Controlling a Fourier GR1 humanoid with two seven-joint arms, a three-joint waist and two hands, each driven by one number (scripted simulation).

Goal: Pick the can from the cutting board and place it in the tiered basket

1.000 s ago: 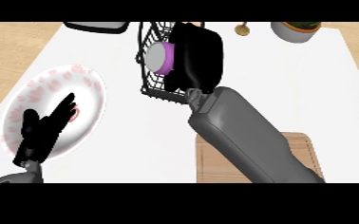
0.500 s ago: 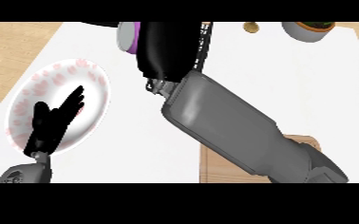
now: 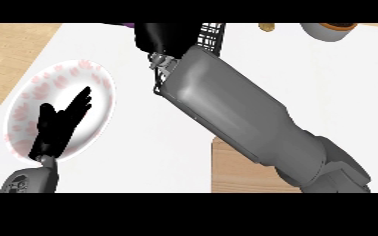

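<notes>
— Item, right hand [image 3: 164, 36]: where?
— Top centre of frame, at my tiered basket [image 3: 212, 34]. Fingers: cannot tell. Can: only a purple sliver [image 3: 128, 25] shows, top edge.
— Step?
— Placing, I judge. Next: settle can inside, release.
— Left hand [image 3: 60, 124]?
— Lower left, open, resting over plate [image 3: 96, 82].

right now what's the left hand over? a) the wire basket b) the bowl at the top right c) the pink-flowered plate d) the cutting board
c: the left hand, fingers straight, shows against the white plate with pink flowers at the left of the head view, well apart from the black wire basket and the wooden cutting board.
</notes>
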